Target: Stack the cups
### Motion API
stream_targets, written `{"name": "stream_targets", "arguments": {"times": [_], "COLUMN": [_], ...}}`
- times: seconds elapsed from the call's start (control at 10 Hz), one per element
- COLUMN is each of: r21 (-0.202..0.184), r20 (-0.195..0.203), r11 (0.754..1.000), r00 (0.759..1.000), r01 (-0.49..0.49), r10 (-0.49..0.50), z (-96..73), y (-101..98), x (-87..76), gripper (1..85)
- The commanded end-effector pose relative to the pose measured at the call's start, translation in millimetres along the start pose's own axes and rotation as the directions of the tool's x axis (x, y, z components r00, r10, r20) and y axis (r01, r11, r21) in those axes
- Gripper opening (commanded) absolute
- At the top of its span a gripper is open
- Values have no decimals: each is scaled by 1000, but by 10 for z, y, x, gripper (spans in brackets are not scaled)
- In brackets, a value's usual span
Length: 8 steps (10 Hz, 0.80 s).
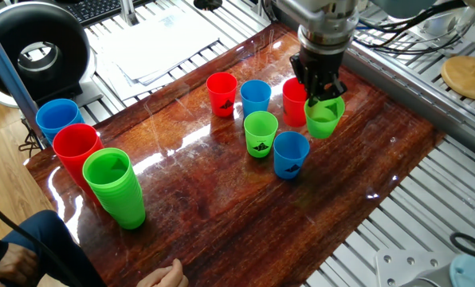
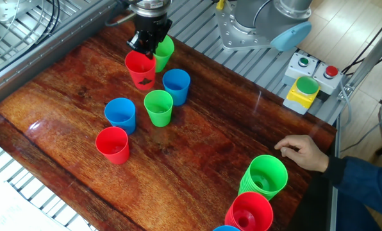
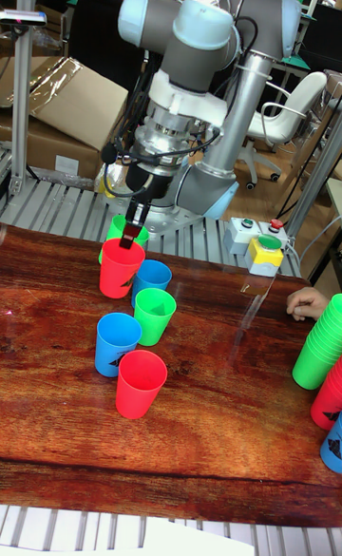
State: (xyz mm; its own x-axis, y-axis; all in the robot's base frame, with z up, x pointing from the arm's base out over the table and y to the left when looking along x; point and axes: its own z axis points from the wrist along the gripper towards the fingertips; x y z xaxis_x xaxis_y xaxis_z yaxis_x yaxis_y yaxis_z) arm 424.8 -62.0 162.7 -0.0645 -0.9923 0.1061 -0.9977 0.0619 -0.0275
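Hand (image 1: 320,94) pinches rims of green and red cups together, both lifted just clear of table (image 1: 221,199). Step: carrying. Next: centre over another cup, lower, release.

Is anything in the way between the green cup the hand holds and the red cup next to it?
Nothing visible. The hand grips the green and red cups together by their rims, with a finger in the red cup's open mouth.
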Motion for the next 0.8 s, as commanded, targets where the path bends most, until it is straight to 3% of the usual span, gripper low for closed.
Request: {"name": "stream_targets", "arguments": {"times": [0.0, 0.2, 0.4, 0.7], "r21": [8, 28, 46, 18], "r20": [-5, -54, -78, -52], "r11": [1000, 999, 998, 1000], "r00": [1000, 998, 996, 998], "r01": [4, 28, 46, -19], "r10": [-4, -26, -42, 20], "z": [-164, -312, -365, -392], "y": [-2, -26, -72, -4], "x": [-110, -149, -160, -335], "gripper": [13, 13, 13, 13]}}
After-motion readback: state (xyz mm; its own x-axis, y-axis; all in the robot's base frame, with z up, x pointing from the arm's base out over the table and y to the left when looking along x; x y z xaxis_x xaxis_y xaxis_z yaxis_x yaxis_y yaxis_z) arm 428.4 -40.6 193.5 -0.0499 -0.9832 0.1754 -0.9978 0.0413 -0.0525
